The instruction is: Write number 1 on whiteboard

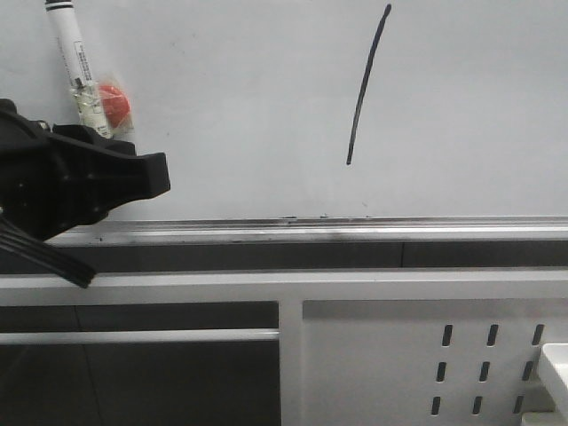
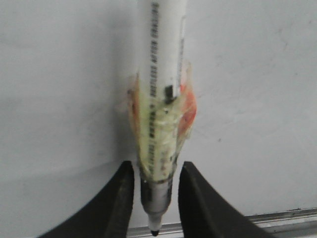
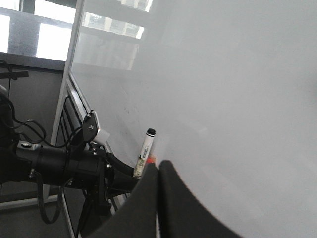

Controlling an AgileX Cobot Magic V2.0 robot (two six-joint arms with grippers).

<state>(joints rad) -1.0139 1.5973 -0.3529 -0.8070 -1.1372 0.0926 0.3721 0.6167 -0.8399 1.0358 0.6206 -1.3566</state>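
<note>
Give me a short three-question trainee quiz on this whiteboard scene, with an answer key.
1. True or false: the number 1 is already drawn on the whiteboard.
2. Which gripper holds the marker pen? A) left B) right C) neither
3. Fill in: in the front view, the stroke lies to the ____ of the marker pen.

Key:
1. True: a slanted black stroke shows on the board.
2. C: the left gripper is open around the pen; the right gripper is shut with nothing in it.
3. Right.
</note>
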